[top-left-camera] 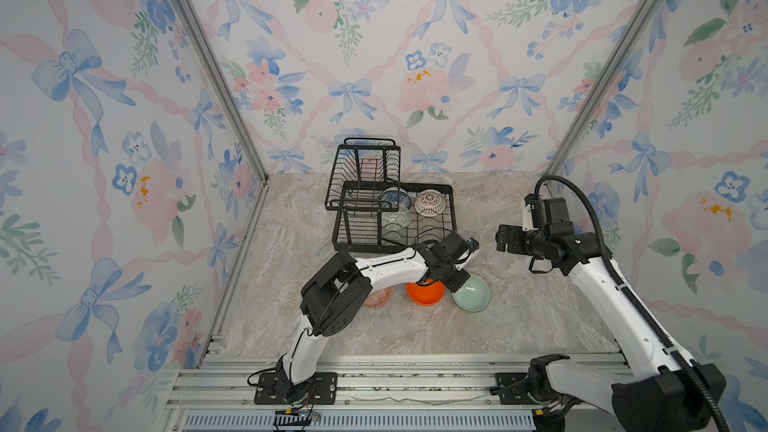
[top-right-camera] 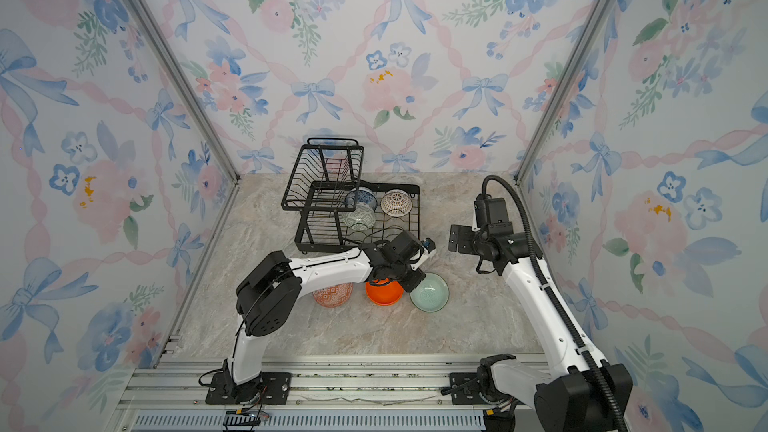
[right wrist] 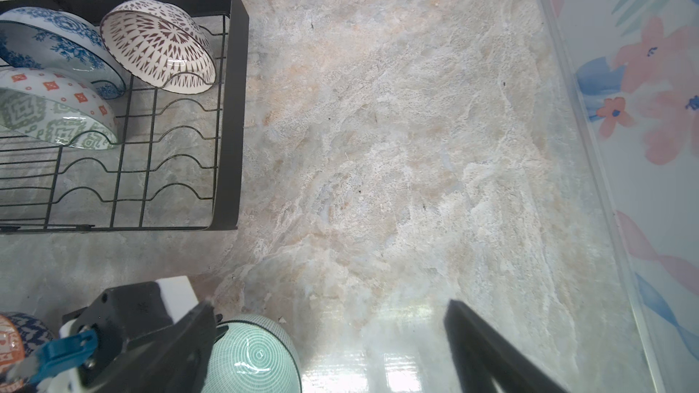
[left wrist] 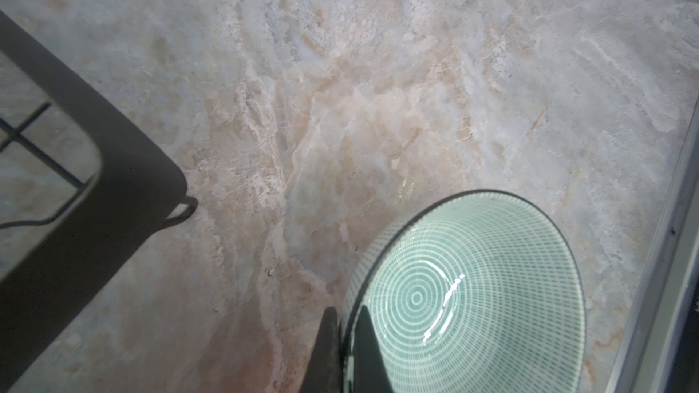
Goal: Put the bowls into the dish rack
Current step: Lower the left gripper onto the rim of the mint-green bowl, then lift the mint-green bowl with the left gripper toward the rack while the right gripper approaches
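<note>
The pale mint bowl [left wrist: 454, 296] is being gripped at its rim by the left hand [left wrist: 346, 345], which is clenching tight, one finger [left wrist: 368, 349] inside the rim and the other outside. Both wrist views are showing that pinch. In both top views the hand is covering the rim [top-left-camera: 457, 280], and whether the bowl is clear of the bench [top-left-camera: 540, 305] cannot be told. Just behind the left hand, the plain orange bowl [top-left-camera: 424, 293] and the orange-white bowl [top-left-camera: 379, 297] are sitting partly under its arm. Beyond the hand, the dish rack [right wrist: 234, 107] is carrying the blue-white bowl [right wrist: 56, 35], lattice bowl [right wrist: 159, 47] and grey-green bowl [right wrist: 56, 111], all leaning in its tray. The right hand [top-left-camera: 500, 238] is hovering nearby, spread wide and holding nothing.
</note>
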Controlling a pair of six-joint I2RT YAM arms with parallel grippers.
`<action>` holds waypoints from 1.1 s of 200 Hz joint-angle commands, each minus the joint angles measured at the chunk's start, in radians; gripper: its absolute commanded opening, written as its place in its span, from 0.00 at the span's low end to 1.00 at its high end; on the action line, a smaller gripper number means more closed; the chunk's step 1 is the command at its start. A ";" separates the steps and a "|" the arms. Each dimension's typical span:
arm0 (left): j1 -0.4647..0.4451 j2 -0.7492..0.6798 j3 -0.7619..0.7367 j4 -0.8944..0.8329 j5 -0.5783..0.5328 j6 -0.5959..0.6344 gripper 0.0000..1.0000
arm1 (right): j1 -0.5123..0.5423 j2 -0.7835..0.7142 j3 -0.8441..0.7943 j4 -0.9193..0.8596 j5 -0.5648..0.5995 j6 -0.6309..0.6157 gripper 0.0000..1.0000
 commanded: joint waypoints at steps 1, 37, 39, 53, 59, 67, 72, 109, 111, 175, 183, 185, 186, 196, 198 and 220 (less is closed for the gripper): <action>-0.002 -0.086 0.042 0.015 0.004 0.003 0.00 | -0.012 -0.023 0.028 -0.040 -0.012 -0.014 0.97; 0.002 -0.118 0.049 0.014 -0.006 0.003 0.00 | -0.018 -0.039 0.031 -0.048 -0.018 -0.018 0.97; 0.002 -0.119 0.050 0.013 -0.007 0.002 0.00 | -0.018 -0.040 0.031 -0.049 -0.019 -0.018 0.97; 0.003 -0.129 0.056 0.007 -0.020 -0.002 0.00 | -0.020 -0.046 0.033 -0.053 -0.024 -0.018 0.97; 0.006 -0.134 0.062 0.002 -0.028 -0.005 0.00 | -0.020 -0.049 0.036 -0.055 -0.026 -0.020 0.97; 0.008 -0.140 0.069 -0.003 -0.037 -0.006 0.00 | -0.021 -0.052 0.040 -0.058 -0.032 -0.019 0.97; 0.009 -0.145 0.074 -0.007 -0.047 -0.009 0.00 | -0.021 -0.053 0.042 -0.061 -0.036 -0.020 0.97; 0.013 -0.200 0.131 -0.047 -0.112 0.003 0.00 | -0.023 -0.087 0.091 -0.082 -0.113 -0.009 0.97; 0.013 -0.203 0.133 -0.047 -0.114 0.005 0.00 | -0.021 -0.089 0.096 -0.083 -0.116 -0.008 0.97; 0.049 -0.293 0.191 -0.077 -0.233 0.042 0.00 | -0.020 -0.128 0.213 -0.106 -0.263 0.032 0.97; 0.055 -0.301 0.197 -0.077 -0.246 0.047 0.00 | -0.014 -0.126 0.222 -0.101 -0.282 0.042 0.97; 0.057 -0.303 0.198 -0.077 -0.249 0.048 0.00 | -0.014 -0.126 0.224 -0.100 -0.286 0.044 0.97; 0.058 -0.304 0.199 -0.076 -0.251 0.048 0.00 | -0.013 -0.126 0.225 -0.099 -0.287 0.045 0.97; 0.065 -0.313 0.205 -0.077 -0.275 0.053 0.00 | -0.003 -0.123 0.231 -0.093 -0.293 0.053 0.97; 0.067 -0.316 0.206 -0.077 -0.279 0.053 0.00 | 0.001 -0.121 0.233 -0.091 -0.293 0.055 0.97; 0.085 -0.332 0.226 -0.075 -0.335 0.055 0.00 | 0.025 -0.100 0.248 -0.072 -0.300 0.071 0.97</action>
